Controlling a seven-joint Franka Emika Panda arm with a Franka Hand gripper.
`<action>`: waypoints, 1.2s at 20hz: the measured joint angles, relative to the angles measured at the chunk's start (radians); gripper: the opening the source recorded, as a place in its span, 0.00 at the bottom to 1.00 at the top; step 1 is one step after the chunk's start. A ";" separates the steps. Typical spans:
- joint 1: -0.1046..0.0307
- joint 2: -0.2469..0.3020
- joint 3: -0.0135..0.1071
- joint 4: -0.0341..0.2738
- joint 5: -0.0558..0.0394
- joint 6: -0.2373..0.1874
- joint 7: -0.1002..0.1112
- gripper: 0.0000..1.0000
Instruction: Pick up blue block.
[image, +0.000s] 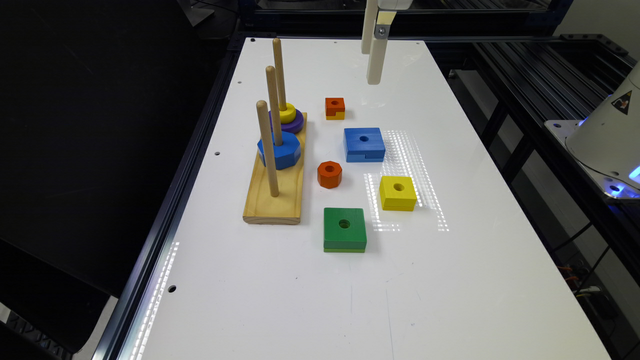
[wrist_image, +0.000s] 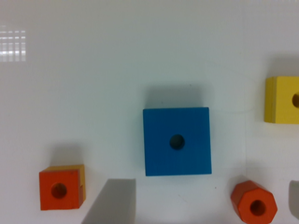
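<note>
Five loose wooden pieces lie scattered on the glossy white bench, each apart from the others, which leaves room to come down on any one of them. Nearest in the exterior view sits a green block, square and flat with a round hole through its top, resting on a paler green layer. Just beyond it, toward the exterior view's right, is a smaller yellow block of the same drilled shape. Toward the left is a squat orange octagonal piece.

Beside these stands a pale wooden base with visible grain, carrying three upright dowel pegs. A blue octagonal piece is threaded on one peg, and a purple ring and a yellow ring are stacked on the farthest peg. The holes in the loose pieces are evidently meant for these pegs.

The blue block lies flat near the middle of the bench, between the yellow block and a small orange block. It is a matt-painted square with crisp edges, a centre hole and a notch cut in its near side. In the wrist view it sits almost centred, its sides roughly square to the frame.

Farthest back, the gripper hangs well above the bench, beyond the blue block. Its pale fingers are spread and grasp nothing. I judge that it is placed to descend on the block, whose flat parallel sides should offer a sure hold.
</note>
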 joint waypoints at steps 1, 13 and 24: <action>0.000 0.003 0.000 -0.001 0.0000 0.002 0.000 1.00; -0.003 0.047 0.000 0.028 -0.0044 0.032 -0.001 1.00; -0.008 0.076 0.000 0.018 -0.0168 0.057 -0.001 1.00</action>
